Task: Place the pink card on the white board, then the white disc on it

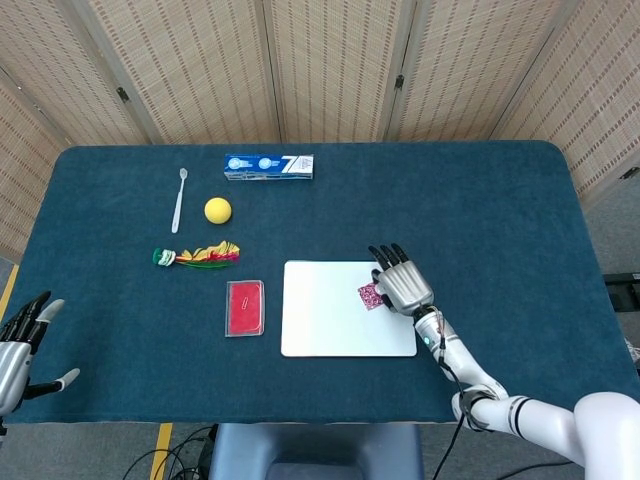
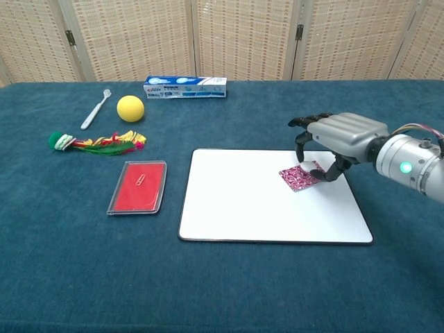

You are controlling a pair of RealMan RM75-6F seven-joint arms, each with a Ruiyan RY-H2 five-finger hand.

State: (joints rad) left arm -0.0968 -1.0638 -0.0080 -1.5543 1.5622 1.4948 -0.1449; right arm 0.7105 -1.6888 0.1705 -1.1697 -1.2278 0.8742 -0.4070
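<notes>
The pink card (image 2: 300,177) lies on the white board (image 2: 250,208), toward its two o'clock corner. The right hand (image 2: 331,142) hovers over the card, fingers curled down, apparently pinching the white disc (image 2: 305,167) just above it. For a clean placement, lower it flat onto the card's centre, then spread the fingers gently. The left hand (image 1: 18,345) waits, fingers spread, at the table's eight o'clock edge.
</notes>
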